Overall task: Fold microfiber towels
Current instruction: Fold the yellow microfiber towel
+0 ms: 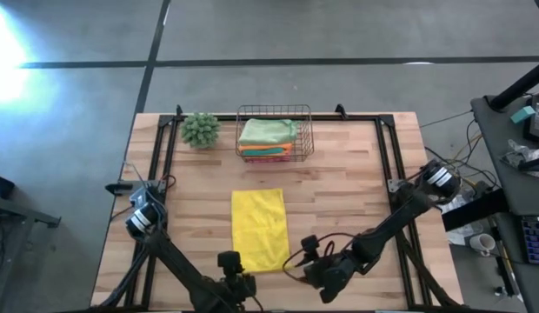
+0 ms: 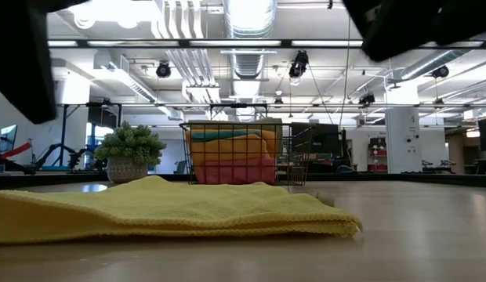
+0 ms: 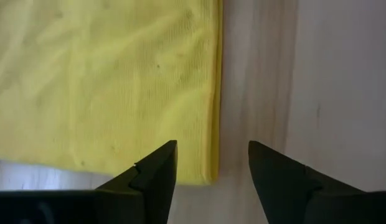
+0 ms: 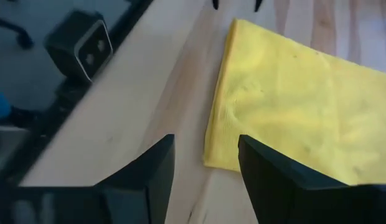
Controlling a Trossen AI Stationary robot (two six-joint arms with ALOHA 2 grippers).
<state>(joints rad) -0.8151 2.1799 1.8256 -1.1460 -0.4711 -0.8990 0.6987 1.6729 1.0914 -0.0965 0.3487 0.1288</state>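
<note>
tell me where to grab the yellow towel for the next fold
Probably the two near corners of the yellow towel. It lies flat, folded into a strip, its short near edge facing both open grippers, left and right. Come in low from the near side.

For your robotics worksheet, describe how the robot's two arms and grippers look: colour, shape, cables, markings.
Both arms are dark, slim, jointed links with silver-ringed joints. The left gripper and the right gripper each have two black, wedge-shaped fingers tapering to blunt tips. A thin dark red cable loops beside the right gripper. No markings are readable.
</note>
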